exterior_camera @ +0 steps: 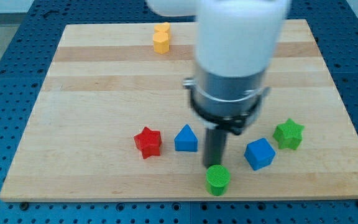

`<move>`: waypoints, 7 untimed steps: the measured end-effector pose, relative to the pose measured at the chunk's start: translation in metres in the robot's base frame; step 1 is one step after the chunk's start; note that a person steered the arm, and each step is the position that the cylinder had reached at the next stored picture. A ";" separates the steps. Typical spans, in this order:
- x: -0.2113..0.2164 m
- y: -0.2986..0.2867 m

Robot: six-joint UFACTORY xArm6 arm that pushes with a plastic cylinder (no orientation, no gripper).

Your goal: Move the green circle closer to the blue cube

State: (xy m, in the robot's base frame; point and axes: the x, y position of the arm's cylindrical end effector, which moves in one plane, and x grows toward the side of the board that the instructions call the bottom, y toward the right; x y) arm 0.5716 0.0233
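The green circle (217, 179) is a short round block near the view's bottom edge of the board. The blue cube (259, 154) sits a little up and to the right of it, apart from it. My tip (214, 165) is at the end of the dark rod, right at the upper edge of the green circle, touching or nearly touching it. The arm's large body hides the board above the rod.
A blue triangle-topped block (186, 139) and a red star (148, 142) lie left of the rod. A green star (288, 134) lies right of the blue cube. A yellow block (161, 38) stands near the top edge of the wooden board (86, 93).
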 end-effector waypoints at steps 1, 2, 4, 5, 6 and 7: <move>0.000 -0.038; 0.043 -0.040; 0.046 -0.018; 0.046 0.051; 0.041 0.110; 0.046 0.129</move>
